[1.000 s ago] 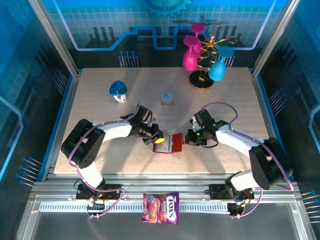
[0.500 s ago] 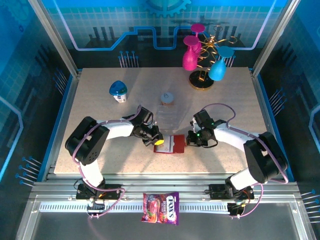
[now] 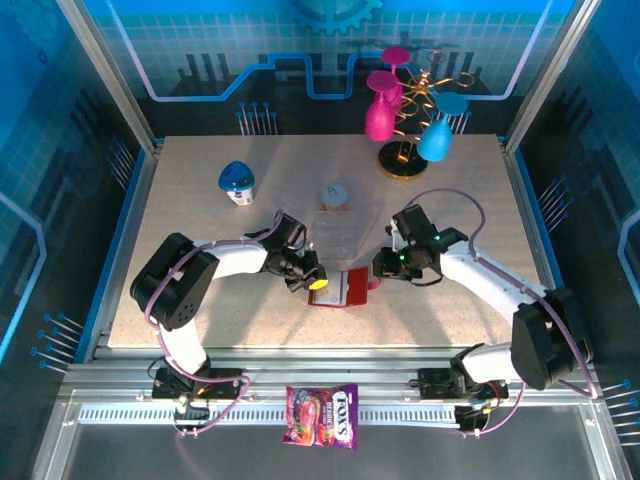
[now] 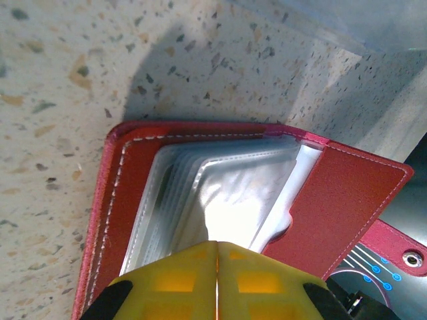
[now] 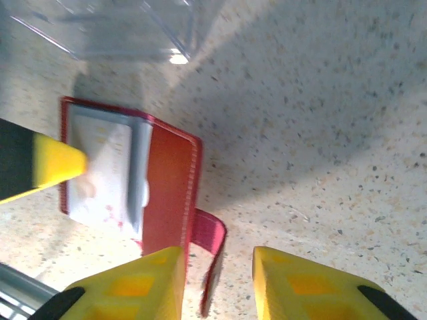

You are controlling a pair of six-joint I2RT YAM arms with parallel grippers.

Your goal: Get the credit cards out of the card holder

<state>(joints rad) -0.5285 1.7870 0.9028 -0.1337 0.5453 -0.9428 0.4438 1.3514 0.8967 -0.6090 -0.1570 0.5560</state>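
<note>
The red card holder (image 3: pixel 345 289) lies open on the table between both arms. Its grey see-through pockets (image 4: pixel 220 193) fan up; a white printed card is visible in them. My left gripper (image 3: pixel 318 284) is shut, and in its wrist view the left gripper (image 4: pixel 217 243) presses its tips against the pockets. My right gripper (image 3: pixel 381 272) is open at the holder's right edge. In the right wrist view the snap tab (image 5: pixel 215 257) curls loose between the right gripper (image 5: pixel 219 252) fingers, touching neither. The card holder (image 5: pixel 170 180) lies just ahead of them.
A clear ridged plastic box (image 3: pixel 338 232) lies just behind the holder, with a small capped jar (image 3: pixel 335 197) behind it. A blue-lidded jar (image 3: pixel 237 183) stands back left and a stand of coloured goblets (image 3: pixel 405 110) back right. A candy packet (image 3: pixel 322 415) rests on the front rail.
My right gripper has opened and let go of the snap tab, and its arm has drawn slightly back. The left gripper and the card holder have stayed put.
</note>
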